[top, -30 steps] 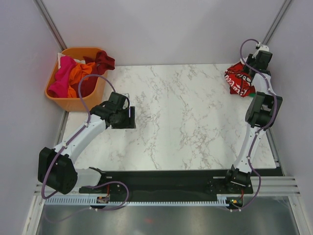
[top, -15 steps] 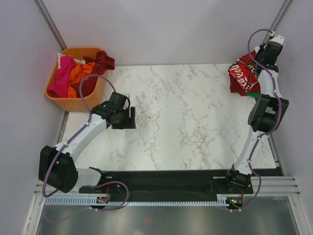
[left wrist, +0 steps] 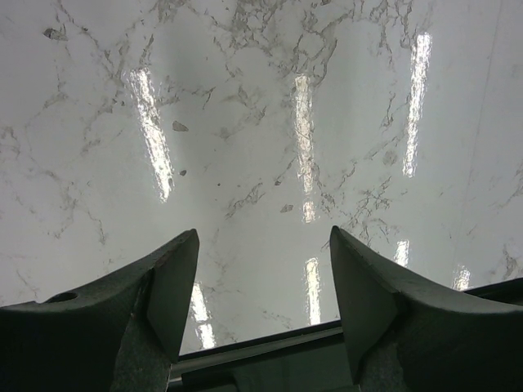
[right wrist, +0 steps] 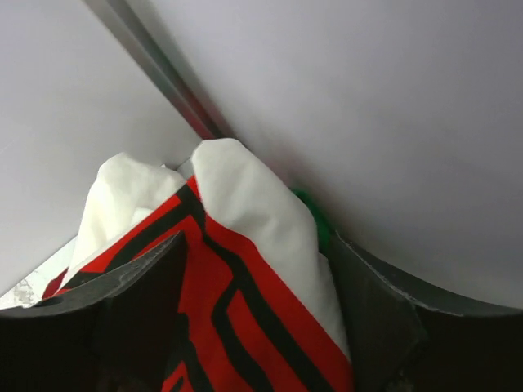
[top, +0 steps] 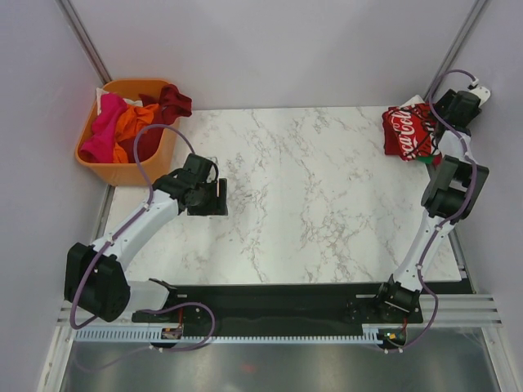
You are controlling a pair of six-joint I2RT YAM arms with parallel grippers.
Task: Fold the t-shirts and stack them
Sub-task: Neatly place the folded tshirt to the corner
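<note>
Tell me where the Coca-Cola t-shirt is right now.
In the top view, the Coca-Cola t-shirt lies at the table's far right corner, beside the right gripper, green cloth showing at its edge.

Dark jaws parted above a glossy white marble-patterned desk (left wrist: 245,98).
Light streaks (left wrist: 151,131) gleam across it; its near edge shows between the jaws.

Basket (top: 114,171) sits off the desk's (top: 310,204) far-left corner with t-shirts (top: 122,122) heaped in it, a folded t-shirt (top: 409,131) lies on the far-right corner, right end effector (right wrist: 257,241) straddling its edge, left end effector (left wrist: 263,233) over the left side.
</note>
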